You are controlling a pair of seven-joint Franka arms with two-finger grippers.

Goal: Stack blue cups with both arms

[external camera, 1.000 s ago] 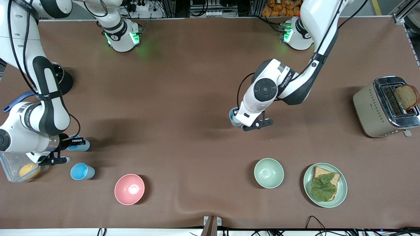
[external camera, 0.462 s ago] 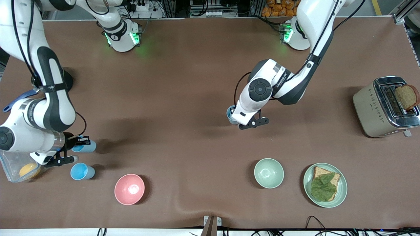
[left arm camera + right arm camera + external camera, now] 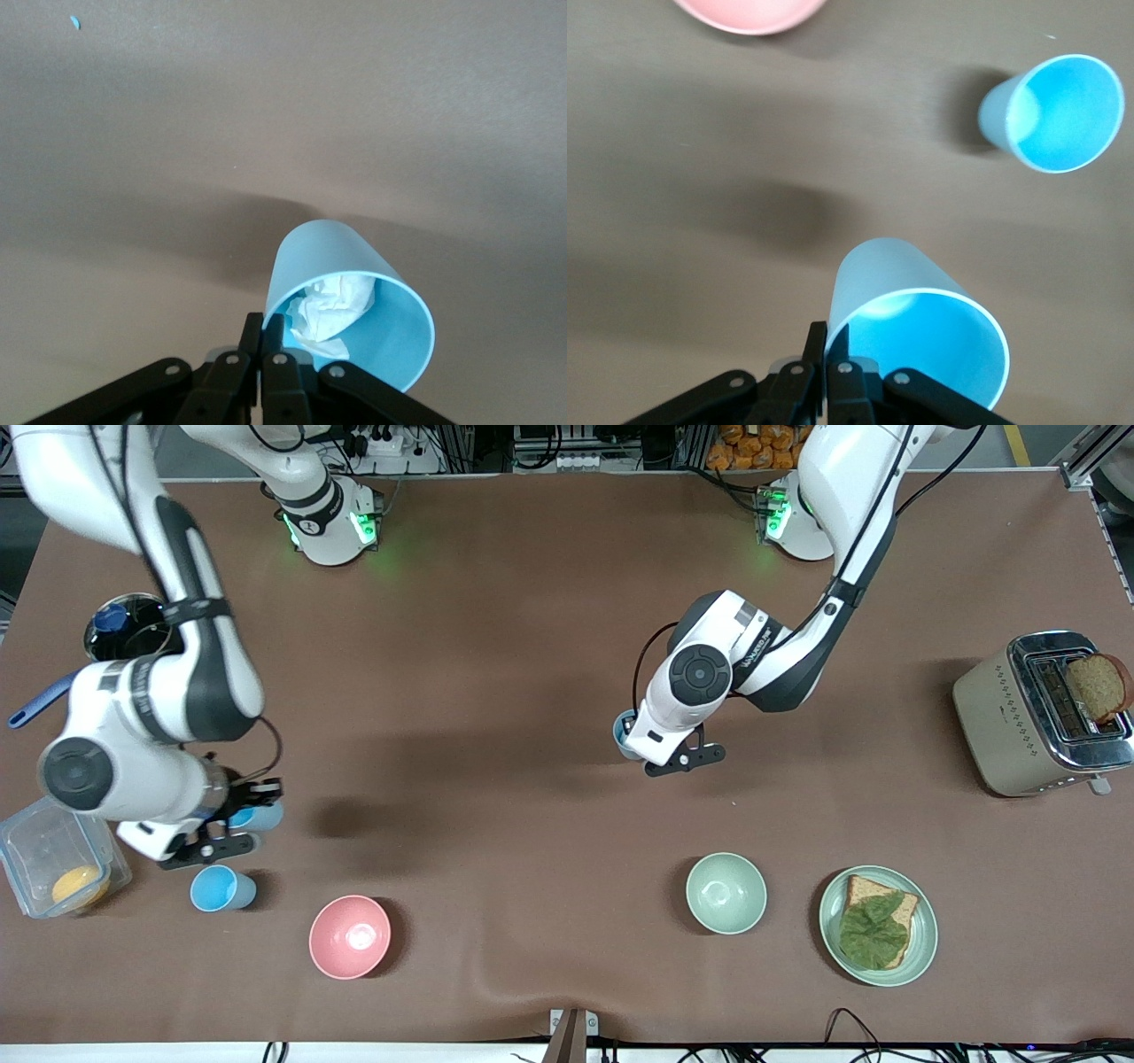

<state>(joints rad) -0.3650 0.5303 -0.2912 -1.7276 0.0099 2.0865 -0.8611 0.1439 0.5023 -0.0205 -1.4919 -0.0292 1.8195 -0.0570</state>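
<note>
Your right gripper (image 3: pixel 826 347) pinches the rim of a blue cup (image 3: pixel 917 332) up in the air, over the table (image 3: pixel 496 691). A second blue cup (image 3: pixel 221 888) stands on the table near the pink bowl (image 3: pixel 349 936). Your left gripper (image 3: pixel 262 341) pinches a third blue cup (image 3: pixel 354 305) with white paper (image 3: pixel 330 305) inside.

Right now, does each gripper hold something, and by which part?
Yes. The left gripper holds a blue cup with paper inside by its rim. The right gripper holds an empty blue cup by its rim.
</note>
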